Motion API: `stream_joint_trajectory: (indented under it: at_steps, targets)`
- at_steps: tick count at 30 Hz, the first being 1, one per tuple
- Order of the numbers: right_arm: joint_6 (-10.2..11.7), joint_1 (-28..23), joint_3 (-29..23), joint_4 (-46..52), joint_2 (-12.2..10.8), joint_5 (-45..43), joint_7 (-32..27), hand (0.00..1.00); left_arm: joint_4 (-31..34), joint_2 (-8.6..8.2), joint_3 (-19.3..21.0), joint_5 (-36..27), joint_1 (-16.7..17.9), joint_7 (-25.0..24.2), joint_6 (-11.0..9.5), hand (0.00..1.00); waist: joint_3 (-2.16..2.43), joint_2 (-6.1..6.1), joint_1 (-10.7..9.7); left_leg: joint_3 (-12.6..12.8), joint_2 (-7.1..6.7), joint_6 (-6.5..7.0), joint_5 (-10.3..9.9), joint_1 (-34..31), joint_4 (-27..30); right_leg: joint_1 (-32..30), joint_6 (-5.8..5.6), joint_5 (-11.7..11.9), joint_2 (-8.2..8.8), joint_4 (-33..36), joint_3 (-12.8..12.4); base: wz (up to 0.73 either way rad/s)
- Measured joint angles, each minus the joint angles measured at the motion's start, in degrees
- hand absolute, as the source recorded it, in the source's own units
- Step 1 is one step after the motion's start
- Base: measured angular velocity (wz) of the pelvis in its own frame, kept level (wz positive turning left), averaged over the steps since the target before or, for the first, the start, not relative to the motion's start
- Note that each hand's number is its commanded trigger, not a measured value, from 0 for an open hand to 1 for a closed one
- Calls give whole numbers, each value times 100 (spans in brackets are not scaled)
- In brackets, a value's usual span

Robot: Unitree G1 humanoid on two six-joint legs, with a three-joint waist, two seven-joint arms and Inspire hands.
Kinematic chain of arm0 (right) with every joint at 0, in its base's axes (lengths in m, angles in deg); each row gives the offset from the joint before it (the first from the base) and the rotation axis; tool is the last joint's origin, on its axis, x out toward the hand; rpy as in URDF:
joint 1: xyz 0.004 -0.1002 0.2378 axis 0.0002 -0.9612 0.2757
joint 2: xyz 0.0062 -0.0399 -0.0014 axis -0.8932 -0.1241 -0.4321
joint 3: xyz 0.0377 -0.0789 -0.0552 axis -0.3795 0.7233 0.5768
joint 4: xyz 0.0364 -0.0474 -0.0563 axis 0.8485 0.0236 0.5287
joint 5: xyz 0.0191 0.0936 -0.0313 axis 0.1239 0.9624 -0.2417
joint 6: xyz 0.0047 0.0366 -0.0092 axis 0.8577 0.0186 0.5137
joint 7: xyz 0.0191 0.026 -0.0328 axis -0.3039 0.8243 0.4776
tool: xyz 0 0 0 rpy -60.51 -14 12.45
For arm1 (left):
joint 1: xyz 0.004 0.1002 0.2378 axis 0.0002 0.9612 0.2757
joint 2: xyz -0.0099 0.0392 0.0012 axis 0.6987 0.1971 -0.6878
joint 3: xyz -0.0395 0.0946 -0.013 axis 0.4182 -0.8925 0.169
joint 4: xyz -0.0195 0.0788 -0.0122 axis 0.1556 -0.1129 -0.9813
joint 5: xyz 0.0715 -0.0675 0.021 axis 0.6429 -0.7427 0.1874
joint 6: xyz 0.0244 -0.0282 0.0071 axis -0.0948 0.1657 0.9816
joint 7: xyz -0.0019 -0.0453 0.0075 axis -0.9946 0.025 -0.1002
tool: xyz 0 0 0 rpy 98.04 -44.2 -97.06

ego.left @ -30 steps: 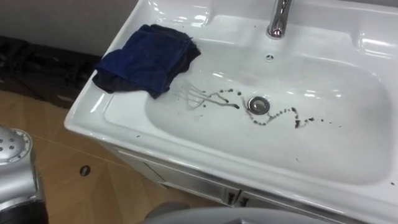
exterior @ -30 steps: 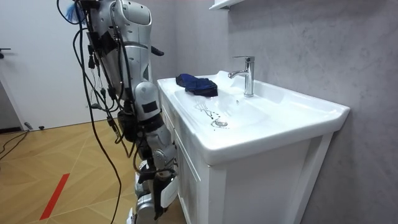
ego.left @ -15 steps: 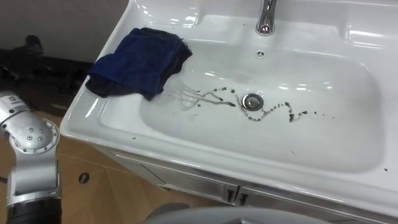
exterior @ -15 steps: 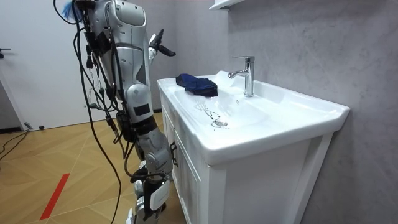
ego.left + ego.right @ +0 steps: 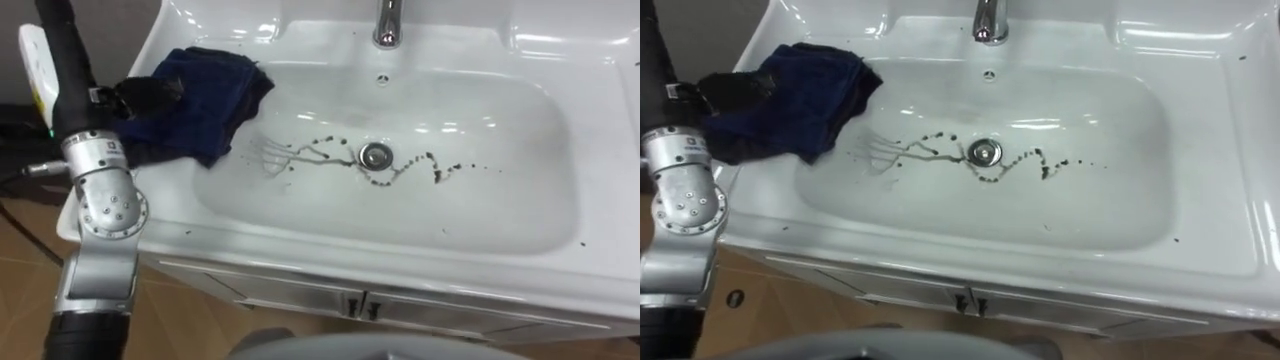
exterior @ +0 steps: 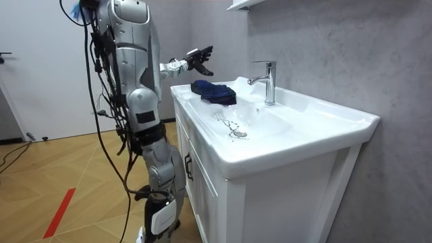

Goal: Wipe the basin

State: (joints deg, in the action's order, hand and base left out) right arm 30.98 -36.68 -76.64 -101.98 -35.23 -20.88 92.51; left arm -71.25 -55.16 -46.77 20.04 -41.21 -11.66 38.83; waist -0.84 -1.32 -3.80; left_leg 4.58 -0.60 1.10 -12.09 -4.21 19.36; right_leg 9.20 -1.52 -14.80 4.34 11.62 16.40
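Inside the white basin, a thin dark stain trail winding over the bottom from 9 to 3 o'clock of the drain, with pale smeared streaks at its 9 o'clock end. At 10 o'clock of the drain, a dark blue cloth, crumpled on the corner of the rim, one edge hanging over onto the slope of the bowl, near the streaks.

Over the outer side of the cloth, the left hand, black, with fingers straight and spread apart in the room view, holding nothing. Whether touching the cloth or just above it: cannot tell.

At 12 o'clock, the faucet on the back ledge, spout over the bowl. Much free room in the bowl from 1 to 5 o'clock. Wide and bare also the front rim at 6 o'clock, apart from a few small dark specks.

Below the rim, a white cabinet with two small door handles close together.

Robot's place in the room view: upright in front of the cabinet, on the wood floor, with a red strip well apart from the cabinet.
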Motion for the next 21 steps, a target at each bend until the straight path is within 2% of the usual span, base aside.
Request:
stream_joint_trajectory:
  at_steps: [6,9,12,14,17,21]
  targets:
    - [-6,33,-5,1,1,3,-6,0,-31,0,-87,67,0,-190,5,0,5,13,-72,13,8,-5,6,17,-14,-13,6,7,-8,2,-57,-4]
    - [-18,30,3,3,0,28,-20,0,-47,0,-110,378,0,-308,45,0,17,4,-71,23,22,-9,8,29,-15,-13,6,29,-21,1,-80,-2]
    - [-153,44,-3,35,2,11,-39,0,-67,-2,-264,717,8,-354,209,0,26,45,-38,72,25,-17,21,81,-71,-1,9,37,-25,3,-151,-9]
    - [-244,61,-13,89,2,-54,-52,0,-200,-9,-316,1056,8,-430,328,0,58,48,-56,93,32,-18,22,82,-71,-10,14,40,-33,2,-186,-4]
    - [-321,92,-4,128,2,-55,-70,0,-451,-28,-358,1240,7,-522,483,0,97,58,-64,130,42,-19,22,89,-68,-7,20,45,-38,6,-192,-1]
    - [-366,86,-2,190,1,-48,-160,0,-786,-41,-393,1305,9,-653,648,0,96,58,-65,131,45,-20,24,92,-54,7,23,47,-40,7,-193,0]
